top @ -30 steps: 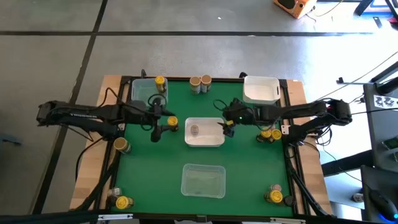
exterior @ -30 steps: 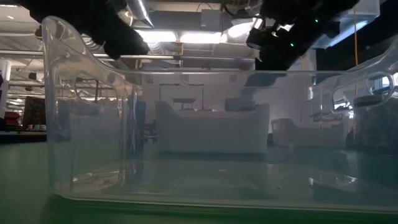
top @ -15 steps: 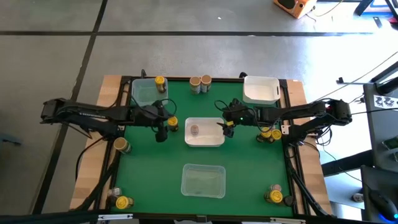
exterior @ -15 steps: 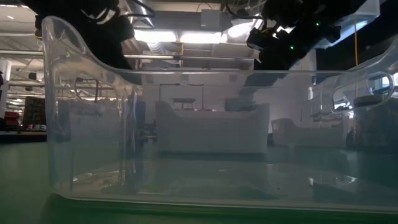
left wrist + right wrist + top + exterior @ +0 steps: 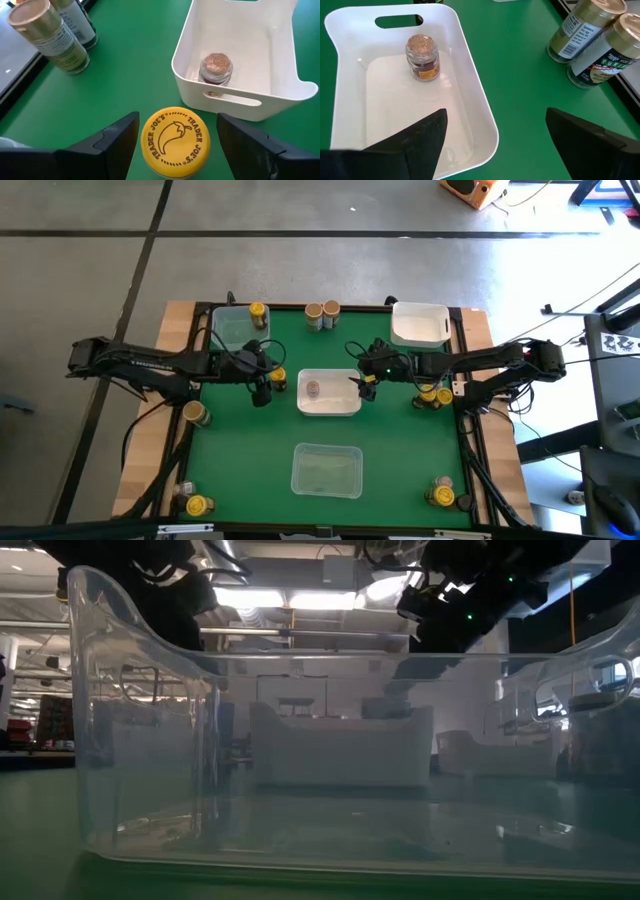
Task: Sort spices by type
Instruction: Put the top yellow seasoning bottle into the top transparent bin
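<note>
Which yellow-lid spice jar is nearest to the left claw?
The yellow-lid jar between the left claw's open fingers, beside the middle white bin; other yellow-lid jars stand farther away.

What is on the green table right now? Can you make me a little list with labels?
table: green mat
middle bin: white plastic bin, one small brown-lidded spice jar upright inside
front bin: clear plastic bin, no jar seen inside
left gripper: open, fingers either side of a yellow-lidded spice jar, not touching
right gripper: open, over the white bin's edge, holding nothing
back edge: two tan-lidded jars
</note>
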Controlling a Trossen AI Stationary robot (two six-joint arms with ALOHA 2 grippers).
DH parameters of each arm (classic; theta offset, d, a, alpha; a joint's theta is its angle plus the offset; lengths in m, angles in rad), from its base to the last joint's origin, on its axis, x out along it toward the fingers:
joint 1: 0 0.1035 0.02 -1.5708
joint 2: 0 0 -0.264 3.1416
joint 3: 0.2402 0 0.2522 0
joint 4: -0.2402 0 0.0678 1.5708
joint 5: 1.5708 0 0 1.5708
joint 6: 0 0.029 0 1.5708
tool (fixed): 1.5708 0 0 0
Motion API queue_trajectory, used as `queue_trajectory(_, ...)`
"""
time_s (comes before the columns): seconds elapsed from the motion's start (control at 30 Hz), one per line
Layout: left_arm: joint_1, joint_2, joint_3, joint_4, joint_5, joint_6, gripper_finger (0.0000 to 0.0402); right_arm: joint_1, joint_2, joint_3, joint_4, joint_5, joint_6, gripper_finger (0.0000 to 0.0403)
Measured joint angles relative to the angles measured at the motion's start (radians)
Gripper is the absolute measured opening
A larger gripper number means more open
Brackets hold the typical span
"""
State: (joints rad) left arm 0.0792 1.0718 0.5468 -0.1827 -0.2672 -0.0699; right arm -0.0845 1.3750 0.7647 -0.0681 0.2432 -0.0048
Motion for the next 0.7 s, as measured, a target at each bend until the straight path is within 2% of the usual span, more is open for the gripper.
queue_trajectory(0.33, 0.007, 0.021, 0.000, -0.015, 0.000, -0.010, 0.0263, 0.000, 0.000, 0.000, 0.008, 0.000, 0.000, 0.0337)
queue_trajectory(0.7, 0.008, 0.132, 0.000, -0.009, 0.000, -0.011, 0.0263, 0.000, 0.000, 0.000, 0.014, 0.000, 0.000, 0.0337)
